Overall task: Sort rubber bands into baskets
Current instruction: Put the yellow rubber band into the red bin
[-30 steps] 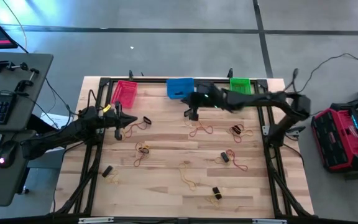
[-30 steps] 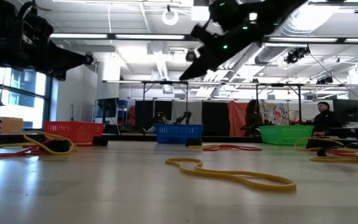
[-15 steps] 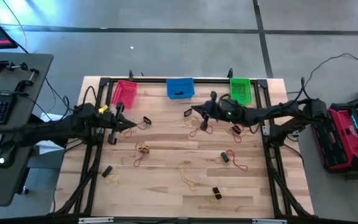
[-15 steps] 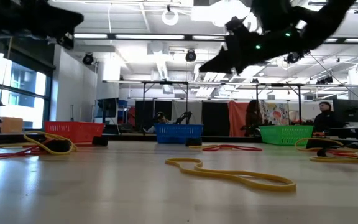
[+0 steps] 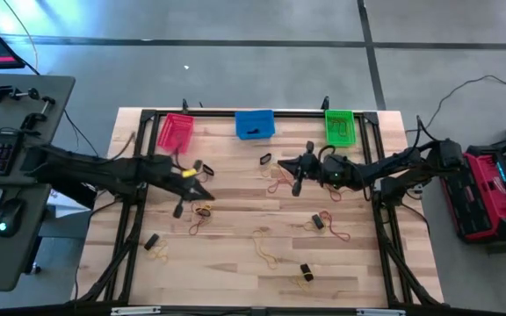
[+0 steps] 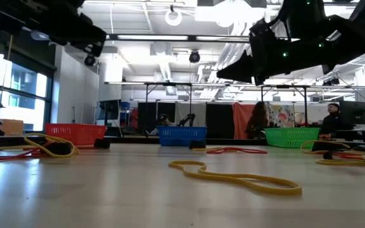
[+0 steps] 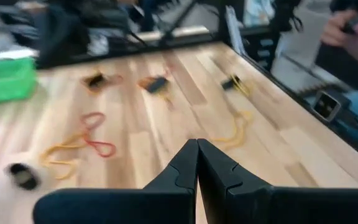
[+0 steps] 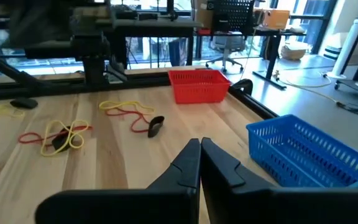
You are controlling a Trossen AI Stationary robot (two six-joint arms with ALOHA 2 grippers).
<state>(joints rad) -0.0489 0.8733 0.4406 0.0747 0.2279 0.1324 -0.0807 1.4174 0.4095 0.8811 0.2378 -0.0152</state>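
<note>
high: my left gripper (image 5: 202, 182) and right gripper (image 5: 293, 171) hang over scattered rubber bands (image 5: 202, 211); red basket (image 5: 175, 132), blue basket (image 5: 255, 125), green basket (image 5: 340, 127) stand along the far edge | low: yellow band (image 6: 236, 177) lies nearest | left wrist: fingers (image 7: 182, 168) pressed together, empty | right wrist: fingers (image 8: 188, 163) pressed together, empty | step: between picks, I judge; next needs spreading and descending over one band

**Open wood in front, baskets along the far edge**

The red basket (image 5: 175, 132), blue basket (image 5: 255, 125) and green basket (image 5: 340, 127) stand apart along the far edge, with bare table (image 5: 235, 272) between them. Rubber bands (image 5: 269, 248) lie flat and scattered. Both arms are above the middle: left gripper (image 5: 202, 191), right gripper (image 5: 281, 162), gap between them.
</note>
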